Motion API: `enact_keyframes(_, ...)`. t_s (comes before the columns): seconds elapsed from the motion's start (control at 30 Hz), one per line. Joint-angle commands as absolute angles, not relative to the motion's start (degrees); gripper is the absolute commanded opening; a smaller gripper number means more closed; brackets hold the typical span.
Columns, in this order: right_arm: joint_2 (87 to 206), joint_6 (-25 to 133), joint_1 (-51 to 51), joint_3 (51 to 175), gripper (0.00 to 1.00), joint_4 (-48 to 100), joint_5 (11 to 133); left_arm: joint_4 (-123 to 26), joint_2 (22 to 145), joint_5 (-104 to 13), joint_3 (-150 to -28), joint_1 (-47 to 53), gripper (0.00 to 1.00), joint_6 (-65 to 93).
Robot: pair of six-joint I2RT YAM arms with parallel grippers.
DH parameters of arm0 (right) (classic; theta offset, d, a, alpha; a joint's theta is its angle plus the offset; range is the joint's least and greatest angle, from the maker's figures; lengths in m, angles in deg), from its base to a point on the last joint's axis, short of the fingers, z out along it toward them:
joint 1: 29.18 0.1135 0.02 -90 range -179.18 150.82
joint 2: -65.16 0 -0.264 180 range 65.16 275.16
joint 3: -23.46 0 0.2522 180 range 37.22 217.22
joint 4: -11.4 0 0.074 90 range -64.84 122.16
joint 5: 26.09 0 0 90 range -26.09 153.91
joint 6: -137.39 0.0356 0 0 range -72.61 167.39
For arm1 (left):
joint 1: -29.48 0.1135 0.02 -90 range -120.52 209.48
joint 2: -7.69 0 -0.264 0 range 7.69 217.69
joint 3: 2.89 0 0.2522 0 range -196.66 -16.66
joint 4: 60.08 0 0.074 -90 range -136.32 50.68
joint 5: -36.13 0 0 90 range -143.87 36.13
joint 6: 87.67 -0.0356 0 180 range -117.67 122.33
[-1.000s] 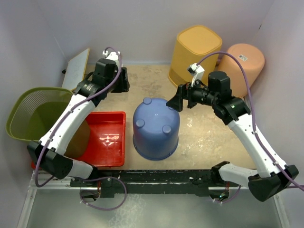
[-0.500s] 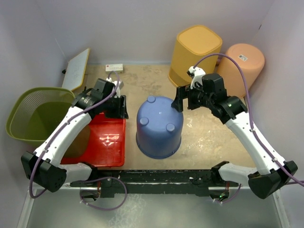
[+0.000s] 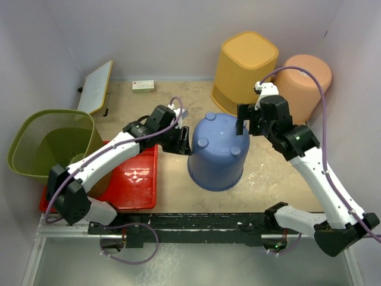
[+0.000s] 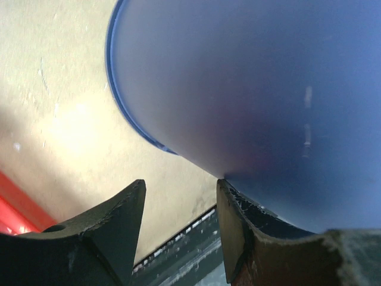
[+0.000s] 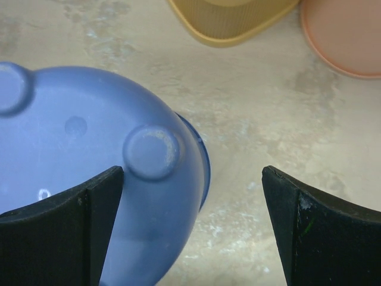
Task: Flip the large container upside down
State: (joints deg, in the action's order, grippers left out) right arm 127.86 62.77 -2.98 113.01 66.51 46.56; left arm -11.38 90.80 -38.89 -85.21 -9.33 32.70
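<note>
The large blue container [image 3: 216,152] stands mouth down on the table, its round-footed bottom facing up. It also fills the upper right of the left wrist view [image 4: 268,89] and the left of the right wrist view [image 5: 71,149]. My left gripper [image 3: 181,140] is open at its left wall; in the left wrist view [image 4: 178,182] the right finger [image 4: 238,214] touches the blue wall. My right gripper [image 3: 243,123] is open wide over the container's far right edge, holding nothing. In the right wrist view [image 5: 190,173] its left finger [image 5: 101,202] lies over the blue bottom.
An upturned yellow bin [image 3: 247,65] and a peach bin [image 3: 306,80] stand at the back right. A green mesh basket [image 3: 41,143] and a red tray [image 3: 134,179] sit on the left. A white board [image 3: 95,86] leans at the back left, by a small white box [image 3: 143,86].
The blue container has slid to the right. My left arm swung from the back left to the container's left side. My right gripper moved to the right above it.
</note>
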Motion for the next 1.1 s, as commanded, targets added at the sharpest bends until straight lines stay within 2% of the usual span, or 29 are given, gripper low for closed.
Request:
enact_keyframes(0.0,124.25,61.30,-3.29,116.12,1.00,71.98,41.84,-20.15,93.53,-36.83,-86.98,-10.31,0.47,34.32)
enact_keyframes(0.23,117.58,60.05,-3.35,114.33,1.00,63.53,41.13,-18.59,88.28,-51.10,-87.39,-9.47,0.49,32.73)
enact_keyframes(0.33,115.11,60.52,-3.34,111.93,1.00,58.06,43.96,-23.48,86.54,-51.53,-85.06,-7.73,0.54,36.30)
enact_keyframes(0.47,115.64,61.62,-3.33,111.15,1.00,55.81,45.80,-28.34,87.64,-46.32,-82.86,-7.24,0.53,38.78)
enact_keyframes(0.67,117.99,62.43,-3.29,111.85,1.00,56.90,45.78,-33.29,96.35,-47.86,-88.03,-16.02,0.50,40.29)
enact_keyframes(0.8,117.53,63.53,-3.26,112.02,1.00,56.50,43.52,-41.20,105.03,-44.58,-93.40,-21.29,0.49,43.20)
enact_keyframes(1.07,116.13,64.02,-3.33,113.11,1.00,57.82,43.77,-48.44,122.85,-35.61,-111.59,-25.80,0.49,48.20)
